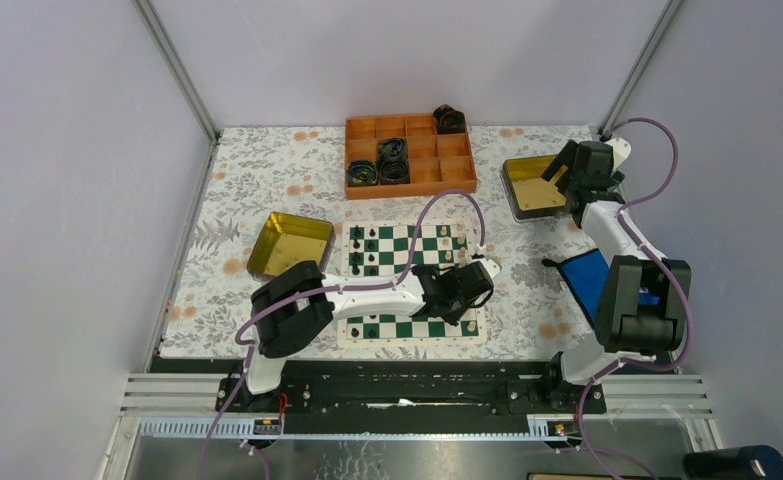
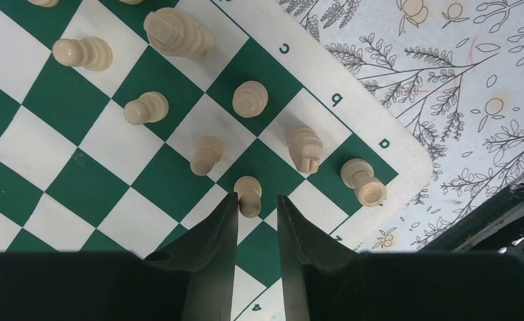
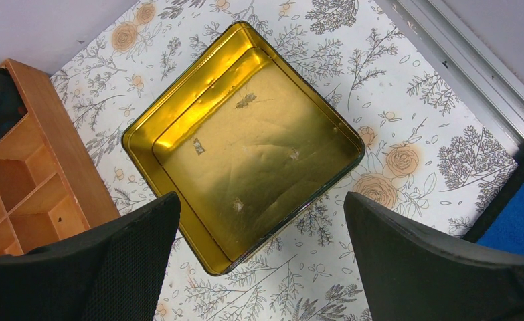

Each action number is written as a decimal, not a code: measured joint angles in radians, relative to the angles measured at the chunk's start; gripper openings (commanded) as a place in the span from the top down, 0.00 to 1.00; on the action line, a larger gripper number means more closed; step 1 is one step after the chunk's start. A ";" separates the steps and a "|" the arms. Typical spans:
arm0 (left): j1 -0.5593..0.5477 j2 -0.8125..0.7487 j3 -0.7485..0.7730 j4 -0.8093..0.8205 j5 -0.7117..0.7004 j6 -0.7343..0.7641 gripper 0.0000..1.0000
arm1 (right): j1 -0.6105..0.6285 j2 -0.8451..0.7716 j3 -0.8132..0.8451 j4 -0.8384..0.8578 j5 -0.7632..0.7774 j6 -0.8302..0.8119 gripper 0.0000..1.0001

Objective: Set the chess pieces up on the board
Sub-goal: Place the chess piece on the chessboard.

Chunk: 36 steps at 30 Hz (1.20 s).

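The board [image 2: 78, 180] of green and white squares fills the left wrist view, with its pale border [image 2: 379, 134] on the right. Several cream chess pieces stand on it: pawns [image 2: 145, 108], a bishop [image 2: 304, 148] and a rook [image 2: 364, 182] in the corner. My left gripper [image 2: 257, 198] hangs low over the board with its jaws slightly apart around one cream pawn [image 2: 249, 194]. That pawn stands on its square against the left finger [image 2: 222, 227], clear of the right one. Black pieces [image 1: 362, 245] line the board's left side. My right gripper [image 3: 260, 200] is open wide and holds nothing.
A yellow-lined tin [image 3: 245, 140] lies under the right gripper, with no pieces in it. Another tin [image 1: 289, 243] sits left of the board. The orange compartment tray [image 1: 410, 180] with black coiled rolls [image 1: 392, 160] stands behind. A blue object [image 1: 585, 272] lies at the right.
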<state>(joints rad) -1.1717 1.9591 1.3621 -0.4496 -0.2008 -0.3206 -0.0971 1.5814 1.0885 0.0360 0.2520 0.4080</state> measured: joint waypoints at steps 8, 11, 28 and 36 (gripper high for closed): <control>0.000 0.000 0.000 0.000 0.011 -0.003 0.67 | 0.000 -0.010 -0.006 0.000 -0.001 0.000 0.00; 0.000 0.000 0.000 0.000 0.010 -0.005 0.67 | 0.000 -0.014 -0.008 0.000 -0.002 0.000 0.00; 0.000 0.008 -0.007 0.000 -0.036 -0.014 0.86 | 0.000 -0.038 -0.039 0.002 -0.002 0.000 0.00; 0.000 0.008 -0.007 0.000 -0.046 -0.018 0.87 | 0.000 -0.038 -0.039 0.003 -0.002 0.000 0.00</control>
<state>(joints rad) -1.1717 1.9675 1.3552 -0.4492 -0.2466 -0.3389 -0.0971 1.5433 1.0496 0.0395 0.2497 0.4084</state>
